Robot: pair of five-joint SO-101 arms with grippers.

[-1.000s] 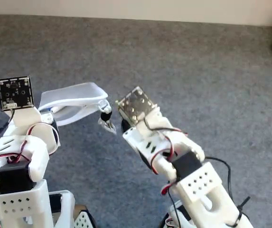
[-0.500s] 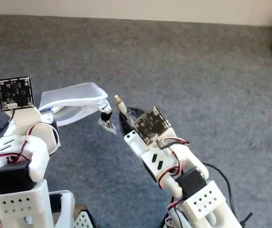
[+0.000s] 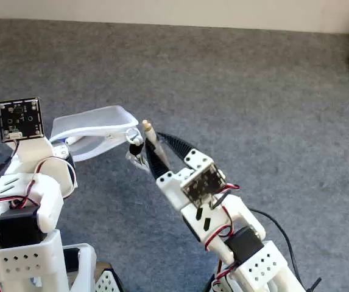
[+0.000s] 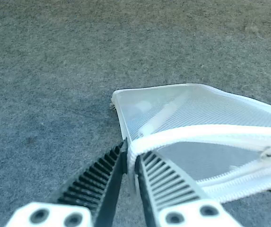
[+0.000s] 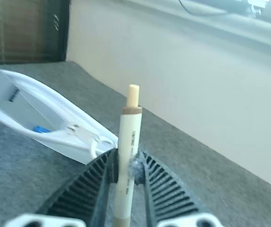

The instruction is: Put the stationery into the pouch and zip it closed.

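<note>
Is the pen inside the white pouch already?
No, the pen sits clamped in the right gripper, outside the pouch.

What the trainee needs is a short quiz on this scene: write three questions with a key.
1. True or false: the left gripper is clamped on the rim of the pouch.
2. The right gripper holds: A) scissors; B) a pen; C) nothing.
3. Fill in: the pouch is ___ (open or zipped shut).
Key: 1 true; 2 B; 3 open.
</note>
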